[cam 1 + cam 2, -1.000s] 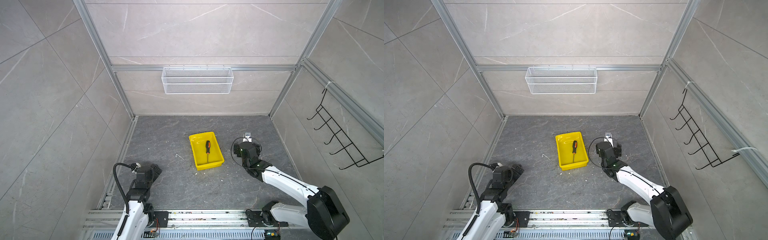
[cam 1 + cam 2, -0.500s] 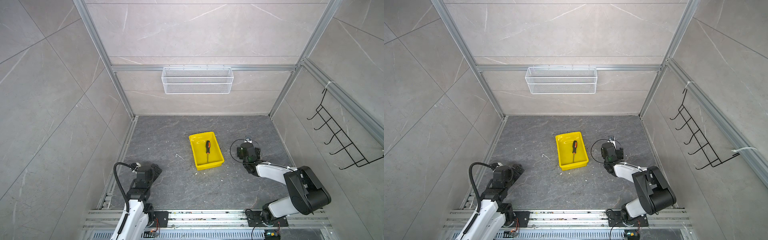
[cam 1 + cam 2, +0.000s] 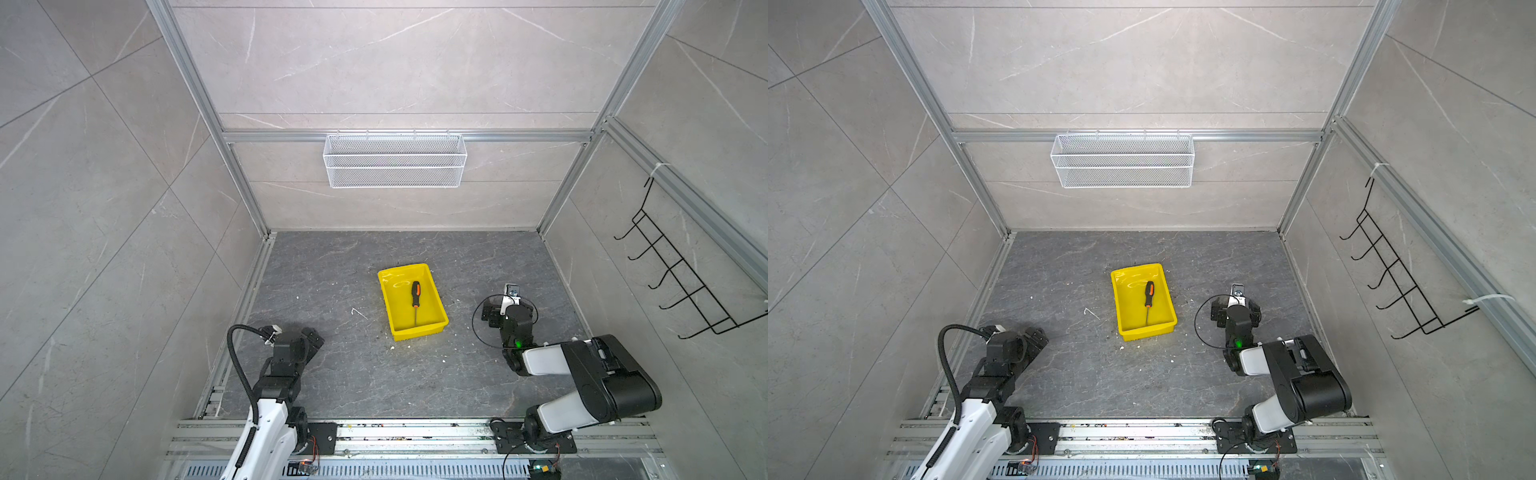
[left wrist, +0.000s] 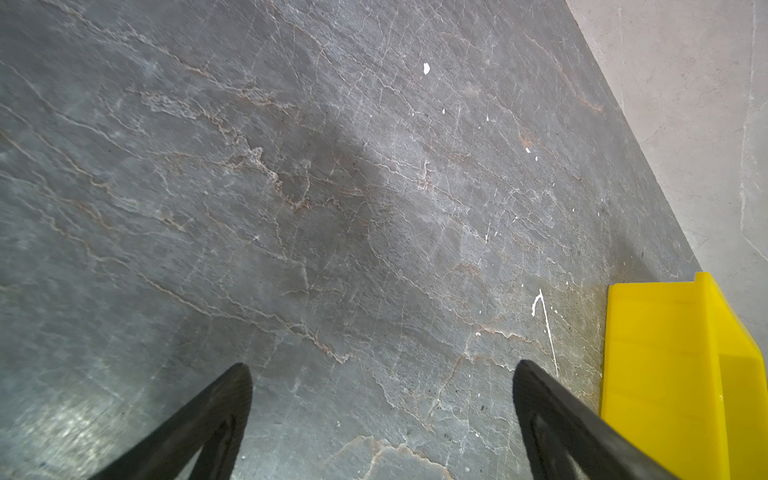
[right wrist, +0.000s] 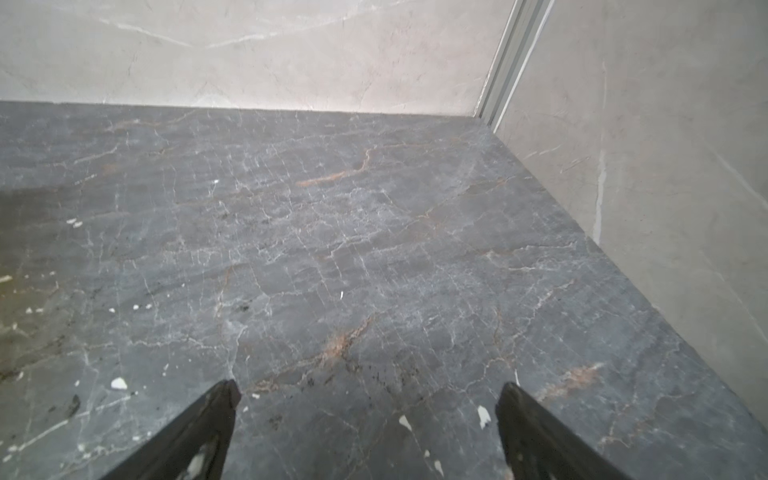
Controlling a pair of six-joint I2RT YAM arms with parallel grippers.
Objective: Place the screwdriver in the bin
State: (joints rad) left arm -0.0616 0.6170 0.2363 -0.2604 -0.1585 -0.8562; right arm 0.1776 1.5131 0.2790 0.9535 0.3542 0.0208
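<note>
A grey stone-patterned worktop (image 3: 374, 374) fills the floor of a booth walled with pale tiles. A white wire-mesh basket (image 3: 395, 162) hangs on the far wall, and a black hook rack (image 3: 685, 282) hangs on the right wall. A metal rail (image 3: 415, 432) runs along the near edge and carries the bases of both arms.

The bin (image 3: 419, 327), bright yellow, sits near the middle of the worktop with its long sides running near to far. The screwdriver (image 3: 415, 297) lies flat inside it. Its black-and-orange handle is towards the far end and its thin shaft points to the near wall. Nothing touches the screwdriver or the bin. White crumbs are scattered on the worktop around the bin, and a thin white scrap (image 3: 359, 312) lies just left of it.

The right hand (image 5: 368, 390) is to the right of the bin and well apart from it, low over the worktop. Its fingers are spread wide, with only bare stone and crumbs between them. It faces the far right corner of the booth.

The left hand (image 4: 382, 374) is at the near left, well apart from the bin. Its fingers are also spread wide and it holds nothing. The left wrist view shows a corner of the bin beside one finger, not touching it.
</note>
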